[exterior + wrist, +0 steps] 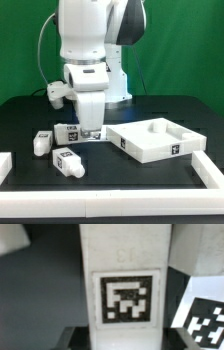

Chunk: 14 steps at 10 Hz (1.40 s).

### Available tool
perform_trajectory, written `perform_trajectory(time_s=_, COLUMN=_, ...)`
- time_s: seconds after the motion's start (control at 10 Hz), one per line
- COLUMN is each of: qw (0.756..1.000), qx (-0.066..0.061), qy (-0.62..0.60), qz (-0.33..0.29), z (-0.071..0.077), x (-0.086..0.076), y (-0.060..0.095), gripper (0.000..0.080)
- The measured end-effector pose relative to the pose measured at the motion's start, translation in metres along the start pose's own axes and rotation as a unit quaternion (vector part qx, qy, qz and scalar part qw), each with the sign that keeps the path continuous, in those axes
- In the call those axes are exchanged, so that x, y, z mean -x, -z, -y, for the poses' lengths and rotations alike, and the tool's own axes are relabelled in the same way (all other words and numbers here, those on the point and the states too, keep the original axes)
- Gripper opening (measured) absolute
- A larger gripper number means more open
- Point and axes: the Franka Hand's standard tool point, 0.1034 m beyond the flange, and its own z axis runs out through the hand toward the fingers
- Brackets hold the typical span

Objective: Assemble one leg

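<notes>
My gripper (91, 127) is down at the table, just left of the large white tray-like piece (155, 140). In the wrist view a white leg (125, 258) with a square tag on its face runs lengthwise between my fingers (76, 339). The dark pads sit against both its sides, so the gripper (127, 342) is shut on it. In the exterior view this leg (70, 131) lies on the table under the hand. Two more legs lie nearer the front, one (42, 142) on the exterior view's left and one (68, 161) in front of it.
White pieces lie at the front corners of the table, one on the exterior view's left (5, 165) and a longer one on its right (205, 172). The robot base (115, 80) stands behind. A tagged white part (207, 319) lies close beside the held leg.
</notes>
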Motion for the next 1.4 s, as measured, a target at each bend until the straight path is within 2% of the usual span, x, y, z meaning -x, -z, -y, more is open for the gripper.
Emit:
perform_trajectory(time_s=0.2, qw=1.0, qx=-0.002, qy=0.015, qz=-0.002, z=0.003, x=0.001, y=-0.002, gripper=0.0285)
perform_trajectory(time_s=0.4, qw=0.998, qx=-0.025, qy=0.061, qz=-0.017, z=0.023, x=-0.005, y=-0.012, gripper=0.0285)
perform_trajectory(time_s=0.7, qw=0.996, qx=-0.04, qy=0.073, qz=-0.029, z=0.032, x=-0.02, y=-0.027, gripper=0.0287)
perform_trajectory(time_s=1.2, qw=0.998, qx=-0.041, qy=0.033, qz=-0.028, z=0.03, x=-0.028, y=-0.027, gripper=0.0287)
perform_trajectory(time_s=1.4, qw=0.998, qx=-0.042, qy=0.033, qz=-0.028, z=0.031, x=-0.028, y=-0.028, gripper=0.0315)
